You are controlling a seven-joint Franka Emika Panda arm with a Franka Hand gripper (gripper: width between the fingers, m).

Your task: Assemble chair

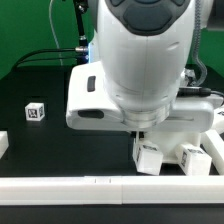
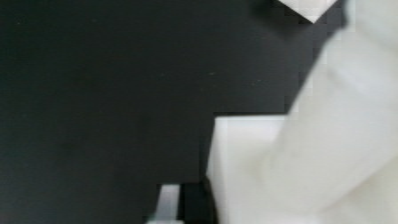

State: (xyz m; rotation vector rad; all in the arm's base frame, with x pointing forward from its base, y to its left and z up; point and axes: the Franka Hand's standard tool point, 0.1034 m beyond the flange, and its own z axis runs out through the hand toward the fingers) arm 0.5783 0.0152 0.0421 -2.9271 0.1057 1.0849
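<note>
Gripper (image 1: 147, 132) shut, low among white chair parts (image 1: 150, 157) by white rail (image 1: 100, 185); can't tell if it grips any. Small tagged cube (image 1: 37, 112) lies well apart on table (image 1: 50, 150), ext. view's left.

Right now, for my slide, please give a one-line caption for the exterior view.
Franka arm low over white tagged chair parts on a black table; a small tagged cube lies apart.

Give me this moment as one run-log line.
arm: low over chair parts | end effector: shut, held item unclear | tagged cube: alone on table, exterior view's left | wrist view: blurred white part
</note>
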